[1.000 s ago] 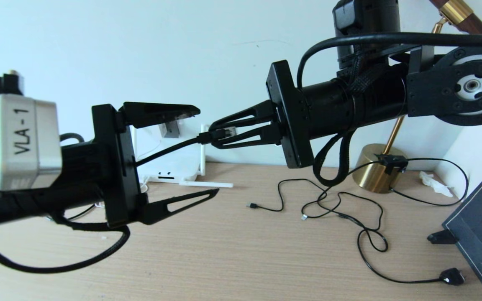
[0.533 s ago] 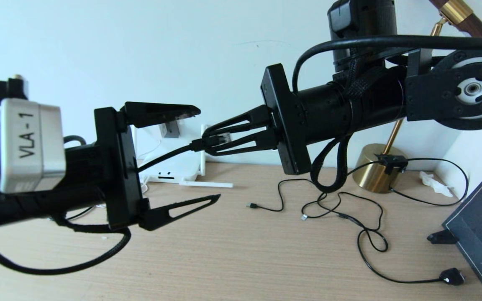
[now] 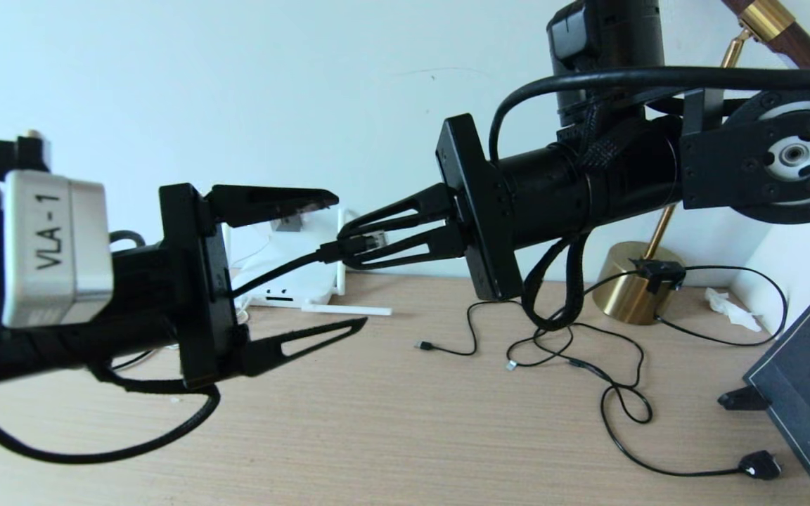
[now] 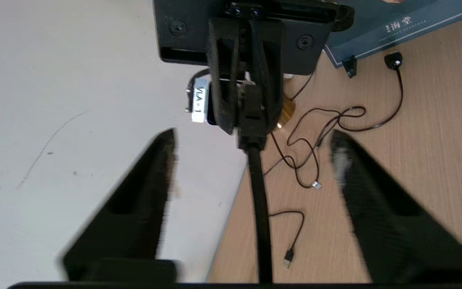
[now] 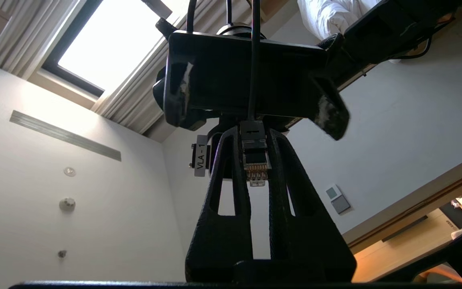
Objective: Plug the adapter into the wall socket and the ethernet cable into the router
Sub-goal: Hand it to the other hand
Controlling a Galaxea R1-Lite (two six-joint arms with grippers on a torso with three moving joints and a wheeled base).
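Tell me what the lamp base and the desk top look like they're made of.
Lamp base: probably brass or brass-plated metal, with a polished gold sheen and soft reflections. Desk top: light wood, possibly veneer or laminate, matte with fine straight grain lines running across.

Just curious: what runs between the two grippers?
In the left wrist view, the ethernet cable passes between the open left gripper fingers to the right gripper.

Black arms, slotted triangular black jaws, braided cable loops; silver block on left wrist marked VLA-1
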